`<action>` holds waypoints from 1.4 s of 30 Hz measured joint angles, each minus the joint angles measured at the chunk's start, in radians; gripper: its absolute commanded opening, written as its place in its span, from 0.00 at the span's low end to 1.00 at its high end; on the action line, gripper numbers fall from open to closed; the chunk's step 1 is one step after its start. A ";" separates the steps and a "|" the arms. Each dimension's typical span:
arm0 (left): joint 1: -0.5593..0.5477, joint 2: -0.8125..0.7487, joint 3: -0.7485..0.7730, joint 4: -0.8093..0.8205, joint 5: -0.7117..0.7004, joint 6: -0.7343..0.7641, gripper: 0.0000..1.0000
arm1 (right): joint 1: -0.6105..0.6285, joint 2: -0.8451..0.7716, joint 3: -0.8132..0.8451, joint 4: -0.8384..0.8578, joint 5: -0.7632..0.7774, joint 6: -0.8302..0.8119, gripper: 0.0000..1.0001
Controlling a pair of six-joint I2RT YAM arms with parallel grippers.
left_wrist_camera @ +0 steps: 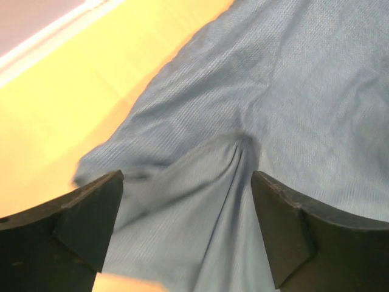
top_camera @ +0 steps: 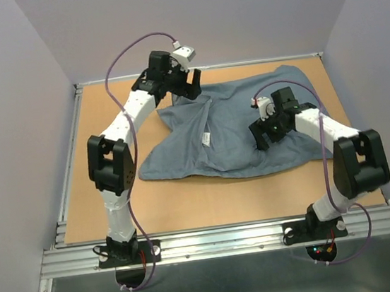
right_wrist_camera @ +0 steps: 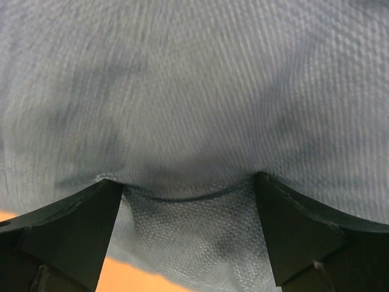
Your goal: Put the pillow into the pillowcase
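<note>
The pillowcase (top_camera: 222, 135) lies rumpled on the table with its plain slate-blue face up and a small white tag (top_camera: 207, 139) near its middle. No white pillow shows in any view. My left gripper (top_camera: 186, 90) is open at the case's far left corner. In the left wrist view (left_wrist_camera: 187, 201) the jaws stand wide apart over a fold of the blue cloth (left_wrist_camera: 243, 121). My right gripper (top_camera: 268, 135) is open over the case's right part. In the right wrist view (right_wrist_camera: 188, 204) the jaws straddle a cloth edge (right_wrist_camera: 182, 196) with another layer under it.
The orange-brown table (top_camera: 98, 108) has grey walls on three sides and a metal rail (top_camera: 221, 239) along the near edge. The arm bases stand on that rail. Bare table shows left of and in front of the case.
</note>
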State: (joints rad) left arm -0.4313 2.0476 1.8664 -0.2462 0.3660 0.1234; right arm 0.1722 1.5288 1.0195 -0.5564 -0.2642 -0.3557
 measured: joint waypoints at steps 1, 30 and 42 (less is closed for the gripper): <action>0.023 -0.055 -0.027 -0.028 0.012 0.041 0.99 | 0.008 0.045 0.019 0.003 -0.004 0.022 0.95; 0.092 -0.850 -1.142 -0.015 -0.121 0.692 0.92 | -0.055 -0.777 -0.363 -0.124 0.243 -0.481 0.92; 0.092 -0.781 -1.143 0.052 -0.181 0.667 0.98 | -0.256 -0.507 -0.375 -0.176 0.345 -0.589 0.99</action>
State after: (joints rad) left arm -0.3389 1.2663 0.7238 -0.1940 0.1852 0.7906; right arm -0.0834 1.0222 0.6445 -0.7326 0.0811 -0.9443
